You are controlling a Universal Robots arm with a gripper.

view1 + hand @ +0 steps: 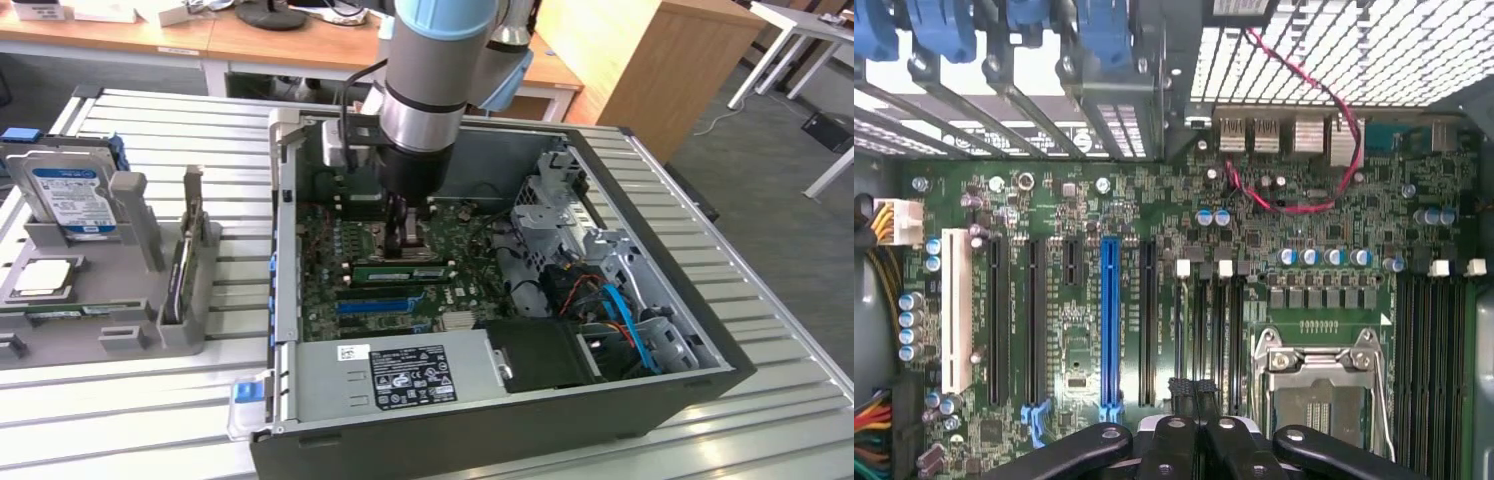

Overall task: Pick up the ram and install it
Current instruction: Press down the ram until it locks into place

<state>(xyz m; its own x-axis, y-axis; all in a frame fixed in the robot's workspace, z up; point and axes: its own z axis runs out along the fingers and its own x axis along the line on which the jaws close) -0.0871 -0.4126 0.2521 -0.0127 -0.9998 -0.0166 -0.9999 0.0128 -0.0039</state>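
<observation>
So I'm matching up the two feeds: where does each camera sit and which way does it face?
Exterior view: off the arm, above the table, looking down into the open computer case; the arm and gripper reach in.
Wrist view: on the wrist, facing straight onto the motherboard; the shut gripper shows.
Shared: motherboard, blue slot, gripper.

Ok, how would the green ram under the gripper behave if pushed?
The ram is a thin flat board, so probably stiff and light. Standing on edge below the shut gripper, it may tilt if pushed off-centre. Its exposed chips look fragile.
</observation>
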